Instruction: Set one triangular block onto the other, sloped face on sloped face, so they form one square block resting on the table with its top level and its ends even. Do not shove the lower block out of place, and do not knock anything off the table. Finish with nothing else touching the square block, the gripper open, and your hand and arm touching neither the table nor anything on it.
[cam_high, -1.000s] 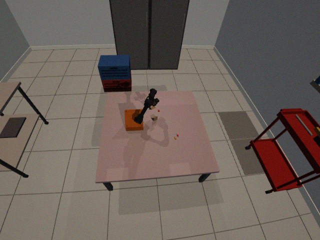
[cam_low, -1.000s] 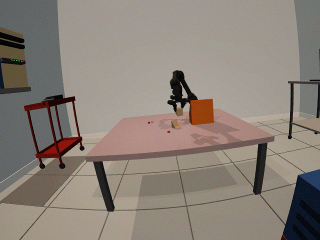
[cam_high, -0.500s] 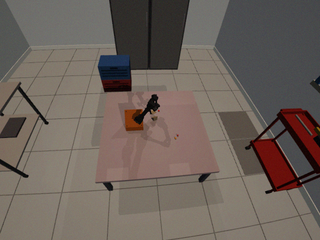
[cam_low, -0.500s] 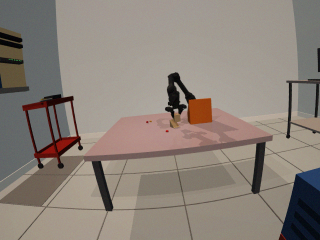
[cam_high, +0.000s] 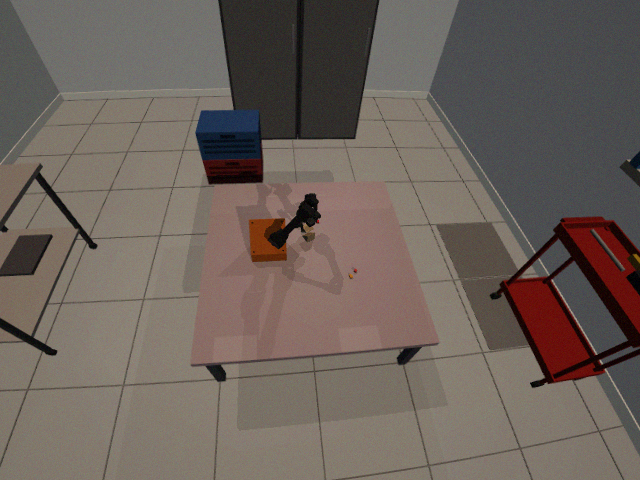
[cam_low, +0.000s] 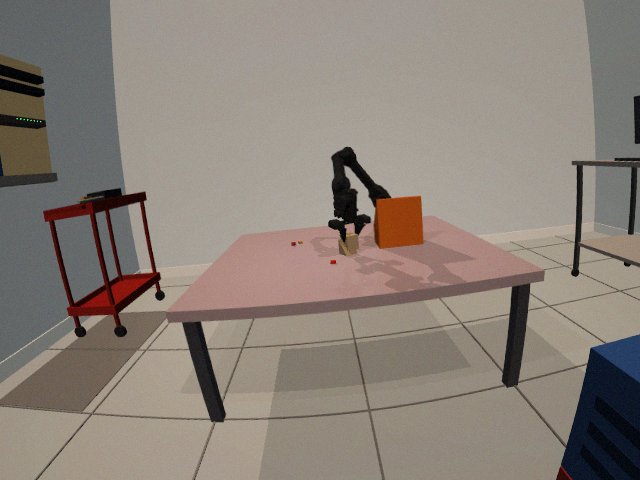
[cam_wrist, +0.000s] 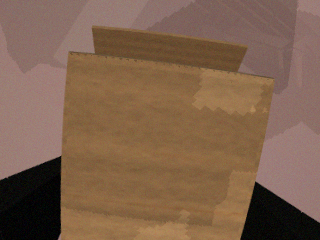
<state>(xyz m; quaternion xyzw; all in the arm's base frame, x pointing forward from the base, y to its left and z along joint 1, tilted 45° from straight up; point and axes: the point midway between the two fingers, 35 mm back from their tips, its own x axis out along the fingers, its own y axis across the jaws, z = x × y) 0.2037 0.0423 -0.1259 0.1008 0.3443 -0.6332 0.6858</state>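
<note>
My gripper (cam_low: 351, 236) (cam_wrist: 155, 172) is shut on one tan triangular block, whose broad face (cam_wrist: 157, 135) fills much of the wrist view. The other tan triangular block (cam_wrist: 170, 49) shows as a strip past the held block's far edge. In the exterior view the two blocks overlap in view, low at the table, with a slanted line between them. Their ends do not look even in the wrist view. Whether the sloped faces touch is not clear, as the held block hides most of the lower one. The top view shows the tan blocks small, partly under the arm.
A tall orange box (cam_high: 266, 248) (cam_low: 399, 222) stands beside the arm's base on the pink table (cam_high: 310, 320) (cam_low: 289, 289). A small red piece (cam_high: 317, 221) (cam_low: 332, 261) lies near the blocks. Another red piece (cam_high: 355, 270) (cam_low: 293, 243) and an orange piece (cam_high: 351, 276) (cam_low: 299, 242) lie farther off.
</note>
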